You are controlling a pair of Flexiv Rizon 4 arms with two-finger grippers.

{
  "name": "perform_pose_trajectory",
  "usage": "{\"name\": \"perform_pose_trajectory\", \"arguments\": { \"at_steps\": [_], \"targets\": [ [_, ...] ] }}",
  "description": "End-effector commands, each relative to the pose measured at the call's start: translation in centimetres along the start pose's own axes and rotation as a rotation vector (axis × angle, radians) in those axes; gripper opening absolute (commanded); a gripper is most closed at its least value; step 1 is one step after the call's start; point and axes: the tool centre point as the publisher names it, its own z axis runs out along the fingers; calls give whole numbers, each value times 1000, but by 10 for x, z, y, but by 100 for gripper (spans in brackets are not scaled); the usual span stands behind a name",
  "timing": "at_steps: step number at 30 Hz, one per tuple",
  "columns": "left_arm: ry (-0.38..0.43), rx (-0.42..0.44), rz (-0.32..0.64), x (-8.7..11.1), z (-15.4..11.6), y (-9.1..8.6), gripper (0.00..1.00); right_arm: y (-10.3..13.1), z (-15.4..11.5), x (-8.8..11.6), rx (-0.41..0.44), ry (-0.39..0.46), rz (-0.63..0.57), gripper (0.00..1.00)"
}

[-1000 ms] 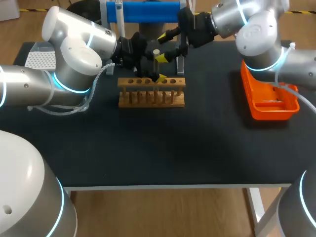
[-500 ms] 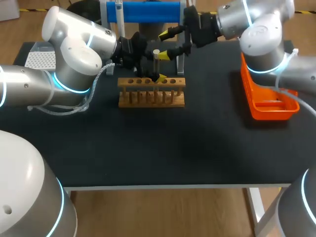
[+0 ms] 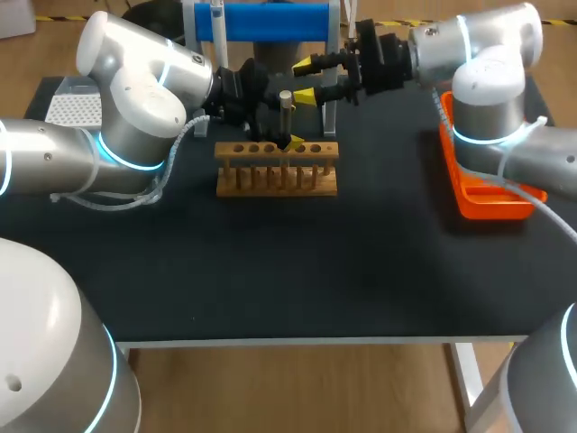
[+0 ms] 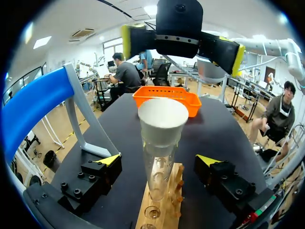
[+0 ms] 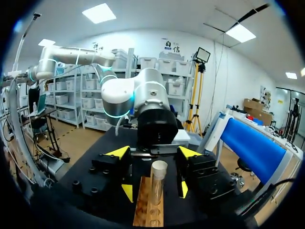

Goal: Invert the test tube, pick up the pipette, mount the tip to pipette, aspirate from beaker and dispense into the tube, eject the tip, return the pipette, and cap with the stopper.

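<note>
With your left claw spread wide and your right one partly closed, your left gripper (image 4: pixel 158 161) flanking the test tube (image 3: pixel 285 115) upright in the wooden rack (image 3: pixel 276 173) and your right gripper (image 3: pixel 307 79) near but clear of its stopper (image 4: pixel 163 125), check the stopper's seating, then draw each arm straight back.

One test tube (image 3: pixel 285 113) there at twelve o'clock, one white stopper (image 4: pixel 163 125) on top, one wooden rack (image 3: pixel 277 170), one orange tray (image 3: pixel 491 203) at two o'clock, one white tip box (image 3: pixel 72 110) at ten, one blue-barred stand (image 3: pixel 270 20), and two grippers, left gripper (image 4: pixel 158 162), right gripper (image 3: pixel 306 79).
</note>
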Motion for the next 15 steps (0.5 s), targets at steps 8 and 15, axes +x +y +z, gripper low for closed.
{"name": "perform_pose_trajectory", "arguments": {
  "at_steps": [8, 15],
  "targets": [
    [1, 0, 0, 0, 0, 0, 100, -3, 6, -5, -89, 31, 26, 0],
    [1, 0, 0, 0, 0, 0, 100, -4, 13, -5, -112, 56, 40, 0]
  ]
}}
